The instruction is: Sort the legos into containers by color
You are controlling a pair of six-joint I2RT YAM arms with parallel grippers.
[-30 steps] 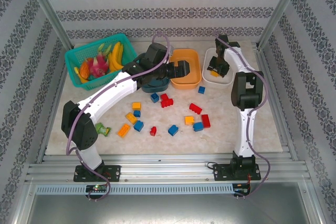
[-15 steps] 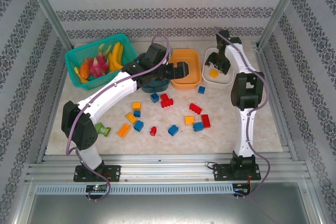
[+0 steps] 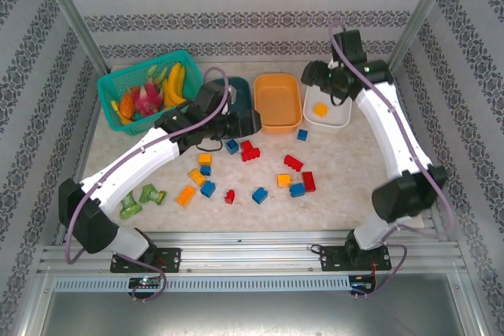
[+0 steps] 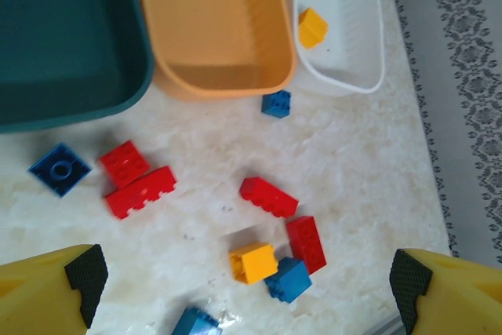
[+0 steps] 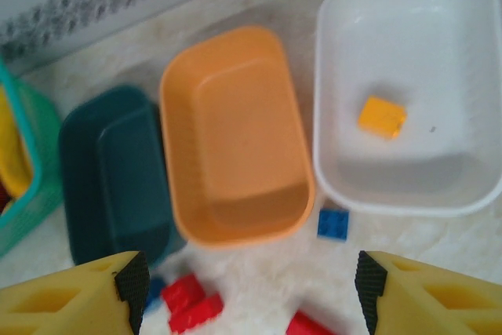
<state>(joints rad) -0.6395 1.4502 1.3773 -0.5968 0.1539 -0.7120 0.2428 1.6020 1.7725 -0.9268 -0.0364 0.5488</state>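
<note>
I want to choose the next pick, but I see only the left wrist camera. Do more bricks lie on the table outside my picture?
Observer: Yes. Outside it, toward the left arm's base, lie three small orange-yellow plastic bricks, two blue ones and a red one.
Operator: Is the right tool carrying something?
Observer: No. The right tool is open, with nothing between its fingers.
Operator: What stands left of the dark teal rounded plastic tub?
Observer: A larger teal mesh plastic basket holding toy fruit.
</note>
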